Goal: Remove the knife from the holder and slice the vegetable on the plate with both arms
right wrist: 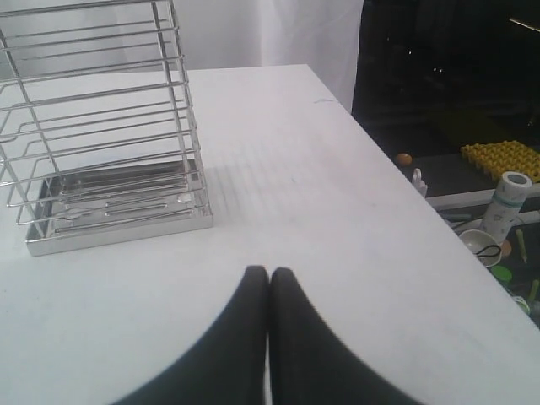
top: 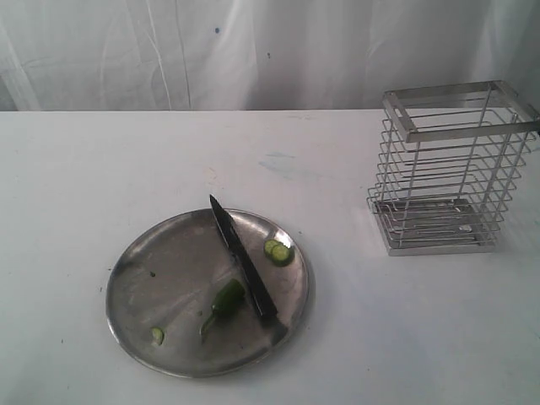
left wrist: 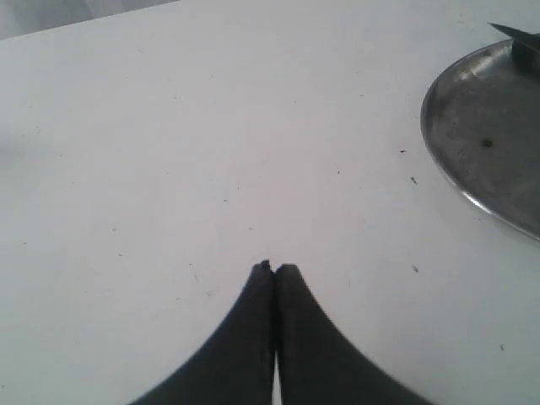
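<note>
In the exterior view the black knife (top: 242, 257) lies flat across the steel plate (top: 143, 270), its tip pointing to the far rim. The dark-green vegetable (top: 224, 299) with its thin stem rests beside the knife's handle. The silver wire holder (top: 445, 169) stands empty at the right. Neither arm shows in the exterior view. My left gripper (left wrist: 275, 267) is shut and empty over bare table, with the plate (left wrist: 472, 126) and the knife's tip (left wrist: 515, 35) off to one side. My right gripper (right wrist: 268, 272) is shut and empty, a short way from the holder (right wrist: 101, 126).
Loose green slices lie on the plate, a pair (top: 278, 251) near the knife and one (top: 158, 335) at the near rim. The table's edge (right wrist: 396, 177) runs close past the right gripper, with clutter on the floor beyond. A white curtain (top: 253, 51) hangs behind.
</note>
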Controlling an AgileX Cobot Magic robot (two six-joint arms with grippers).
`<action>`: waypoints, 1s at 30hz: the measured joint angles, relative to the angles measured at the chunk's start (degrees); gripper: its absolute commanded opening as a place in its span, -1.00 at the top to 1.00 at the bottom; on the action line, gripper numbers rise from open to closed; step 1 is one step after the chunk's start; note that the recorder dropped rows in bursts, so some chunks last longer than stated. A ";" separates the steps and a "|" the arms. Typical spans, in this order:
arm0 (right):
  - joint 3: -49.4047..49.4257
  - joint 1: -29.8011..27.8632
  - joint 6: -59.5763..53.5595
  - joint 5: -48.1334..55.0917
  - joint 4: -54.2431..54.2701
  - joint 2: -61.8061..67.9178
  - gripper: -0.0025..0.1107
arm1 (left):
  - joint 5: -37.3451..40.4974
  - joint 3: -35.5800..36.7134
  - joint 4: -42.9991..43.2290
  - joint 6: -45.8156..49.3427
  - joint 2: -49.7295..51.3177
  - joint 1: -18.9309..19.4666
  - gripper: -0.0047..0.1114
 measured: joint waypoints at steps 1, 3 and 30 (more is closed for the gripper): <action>0.00 0.00 0.00 0.00 0.00 0.00 0.96 | 0.00 0.00 0.20 -0.42 0.00 -0.11 0.92; 0.00 0.00 0.00 0.00 0.00 0.00 0.96 | 0.00 0.00 0.20 -0.89 0.00 -0.69 0.92; 0.00 0.00 0.00 0.00 0.00 0.00 0.96 | 2.12 0.00 -0.16 -1.47 0.00 -1.21 0.92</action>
